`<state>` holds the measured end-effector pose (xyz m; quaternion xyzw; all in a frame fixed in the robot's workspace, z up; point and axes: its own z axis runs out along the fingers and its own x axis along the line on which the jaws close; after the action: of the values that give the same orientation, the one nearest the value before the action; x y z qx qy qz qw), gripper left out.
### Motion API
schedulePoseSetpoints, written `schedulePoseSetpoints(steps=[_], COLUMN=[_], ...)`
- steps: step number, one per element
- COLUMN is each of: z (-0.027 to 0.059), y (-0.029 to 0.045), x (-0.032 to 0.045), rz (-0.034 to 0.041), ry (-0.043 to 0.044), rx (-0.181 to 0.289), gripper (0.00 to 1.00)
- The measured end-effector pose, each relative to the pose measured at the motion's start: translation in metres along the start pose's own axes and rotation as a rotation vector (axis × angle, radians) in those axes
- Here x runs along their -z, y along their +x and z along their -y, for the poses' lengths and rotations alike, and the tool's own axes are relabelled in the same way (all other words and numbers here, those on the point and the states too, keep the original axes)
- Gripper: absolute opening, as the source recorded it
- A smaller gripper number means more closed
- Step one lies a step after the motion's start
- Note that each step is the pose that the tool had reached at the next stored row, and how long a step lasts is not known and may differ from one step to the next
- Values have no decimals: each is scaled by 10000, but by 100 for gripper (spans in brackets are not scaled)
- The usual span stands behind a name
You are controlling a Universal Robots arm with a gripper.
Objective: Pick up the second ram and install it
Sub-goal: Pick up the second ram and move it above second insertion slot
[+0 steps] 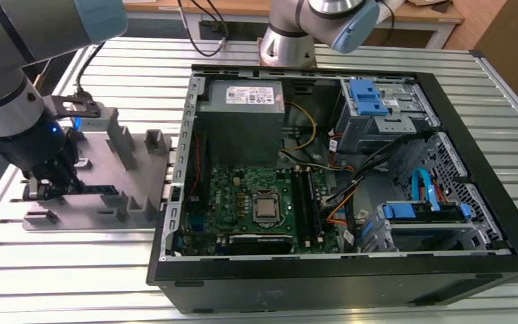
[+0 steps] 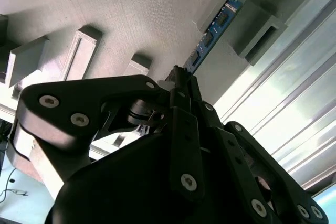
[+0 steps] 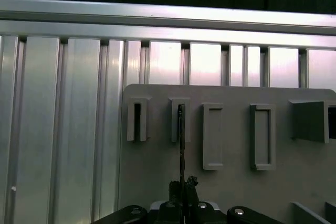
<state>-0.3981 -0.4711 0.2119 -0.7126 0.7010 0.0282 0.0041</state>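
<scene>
Edges, room: grey plastic fixture plate with upright posts [image 1: 115,152] lies on the slatted aluminium counter [image 1: 79,270]. Its edge on the exterior view's right is just beside the open black computer case [image 1: 331,287]. Open slats border its other sides.
Tool: black linkage tool [image 1: 50,187] is low over the plate, clenched on one end of the second ram.
Second ram: thin dark memory stick [image 1: 92,190] lies level along the plate, its far end in a slotted post [image 3: 174,129].
Second wrist view: shows the stick's blue face with black chips [image 2: 215,27].
First wrist view: shows the stick edge-on as a dark line [image 3: 181,145], running into the second post from the left.
Surroundings: green motherboard [image 1: 241,185] and silver CPU socket [image 1: 266,206] are inside the case. A second arm's base [image 1: 286,40] stands behind the case.
In the way: the case's side wall stands between plate and board.
</scene>
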Motion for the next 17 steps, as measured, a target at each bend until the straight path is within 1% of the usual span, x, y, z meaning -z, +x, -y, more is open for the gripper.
schedulePoseSetpoints(steps=[5, 17], z=[-1, -3], y=[-2, -4], x=[33, 81], rz=[1, 0], ry=[2, 1], rx=[0, 1], gripper=[14, 14])
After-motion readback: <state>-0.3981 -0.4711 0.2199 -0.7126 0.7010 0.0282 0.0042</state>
